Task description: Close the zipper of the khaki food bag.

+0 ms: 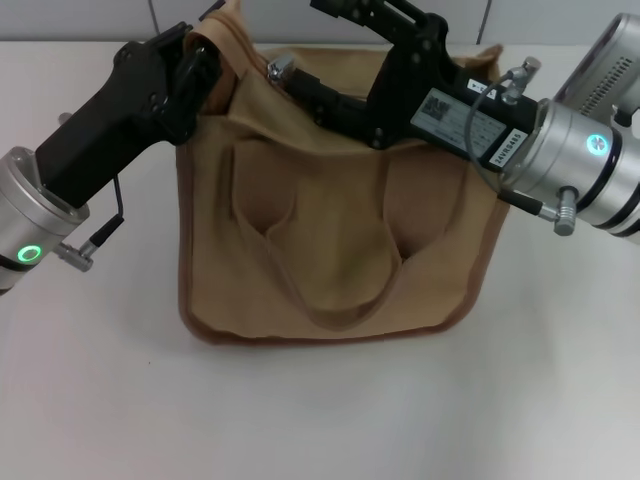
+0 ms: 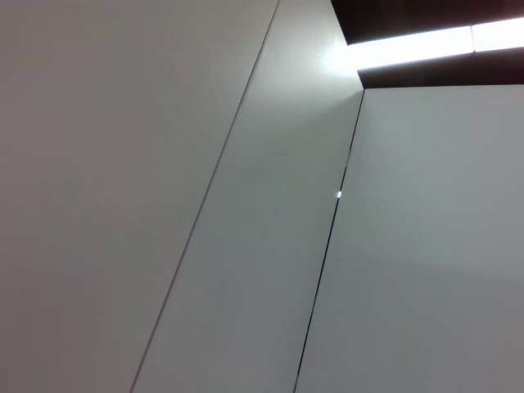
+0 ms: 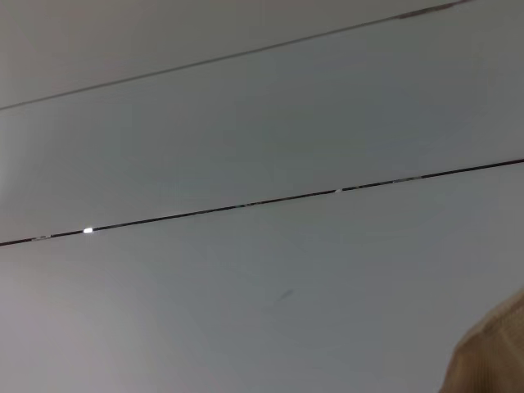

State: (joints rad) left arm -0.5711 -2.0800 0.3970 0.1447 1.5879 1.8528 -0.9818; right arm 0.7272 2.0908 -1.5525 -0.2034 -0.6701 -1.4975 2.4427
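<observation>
The khaki food bag (image 1: 330,230) stands on the white table, its front pocket and one loop handle (image 1: 340,305) facing me. A small silver piece, apparently the zipper slider (image 1: 280,68), shows at the bag's top edge near its left corner; the zipper line itself is hidden. My left gripper (image 1: 205,58) is at the top left corner, shut on raised fabric there. My right gripper (image 1: 298,42) reaches across the top from the right, its fingers spread, with the lower fingertip (image 1: 295,82) just beside the slider. A bit of khaki fabric (image 3: 491,352) shows in the right wrist view.
The white table (image 1: 320,410) surrounds the bag. A tiled wall (image 1: 90,18) runs behind it. The left wrist view shows only wall panels (image 2: 164,196) and a light strip (image 2: 426,45).
</observation>
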